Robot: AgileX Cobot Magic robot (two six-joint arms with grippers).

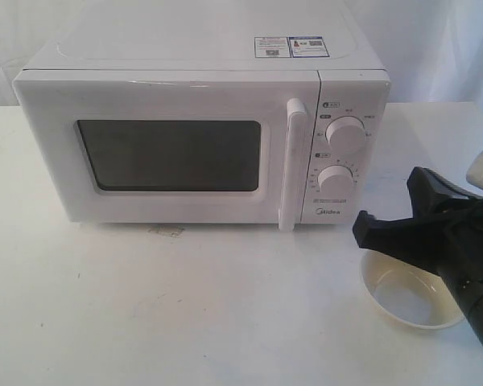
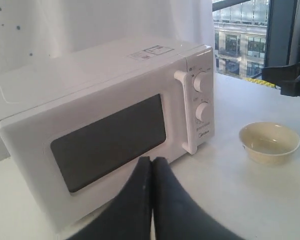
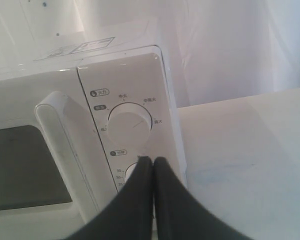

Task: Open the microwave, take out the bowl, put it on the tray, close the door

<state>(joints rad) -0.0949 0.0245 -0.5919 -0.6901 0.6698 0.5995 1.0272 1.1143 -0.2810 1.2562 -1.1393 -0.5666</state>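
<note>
The white microwave (image 1: 193, 56) stands at the back of the table with its door (image 1: 169, 100) shut and the bar handle (image 1: 294, 165) upright. The cream-yellow bowl (image 1: 406, 296) sits empty on the bare tabletop, in front of and to the right of the oven; it also shows in the left wrist view (image 2: 270, 142). My right gripper (image 1: 362, 227) hovers in front of the oven's control panel, shut on nothing, its tips (image 3: 153, 160) pointing at the lower knob (image 1: 336, 178). My left gripper (image 2: 152, 161) is shut and empty, facing the door window (image 2: 110, 140). No tray is in view.
The white tabletop (image 1: 185, 305) stretches in front of the oven. A faint smudge (image 1: 167, 232) lies by the oven's base. Curtains hang behind the oven, and a window with buildings (image 2: 240, 40) is beyond the table's far side.
</note>
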